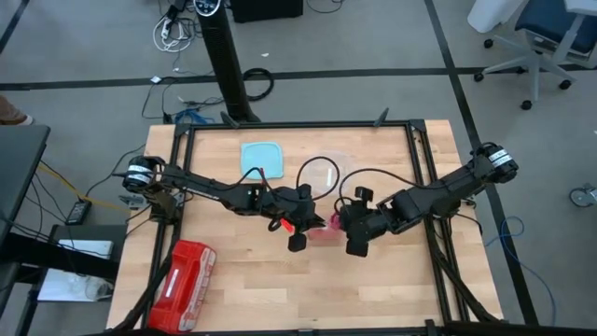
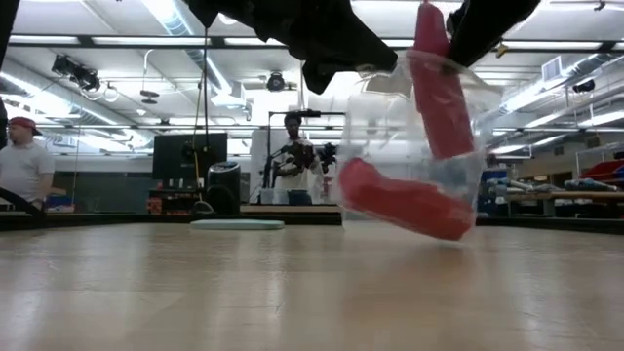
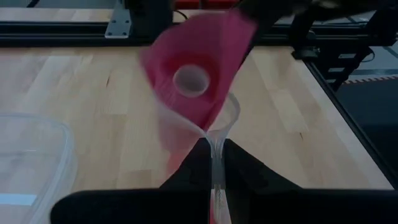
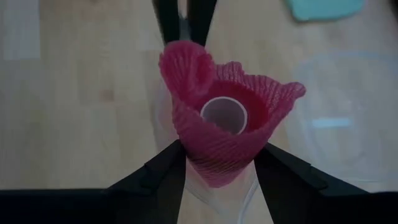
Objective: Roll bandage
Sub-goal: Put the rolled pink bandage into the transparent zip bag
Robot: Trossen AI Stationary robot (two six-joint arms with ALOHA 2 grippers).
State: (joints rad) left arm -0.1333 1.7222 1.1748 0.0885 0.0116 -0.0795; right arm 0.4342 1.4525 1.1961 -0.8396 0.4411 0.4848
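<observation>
Right wrist view shows the bandage [image 4: 217, 146] as a ribbed, crepe-like pink-red fabric, flared into a ruffled funnel around a pale round opening. It sits between the right pincer's [image 4: 217, 168] two dark fingers, which stand wide apart and press on either side of the fabric — holding it.

From the left wrist, the left pincer [image 3: 214, 165] is nearly closed, its fingers pinching the thin rim of a clear plastic cup [image 3: 221, 121]; the bandage [image 3: 199, 68] rises from that cup as a soft cone.

At table height the cup [image 2: 409, 156] is see-through, smooth-walled and tilted, lifted off the pale wooden desk [image 2: 292, 292]; the bandage lies partly inside it, one end sticking up out of the top.

From above, both pincers meet near the desk's middle. A teal lid [image 1: 262, 157], a clear container [image 1: 322, 175] and a glossy red case [image 1: 183, 285] lie apart — the case near the front left corner.
</observation>
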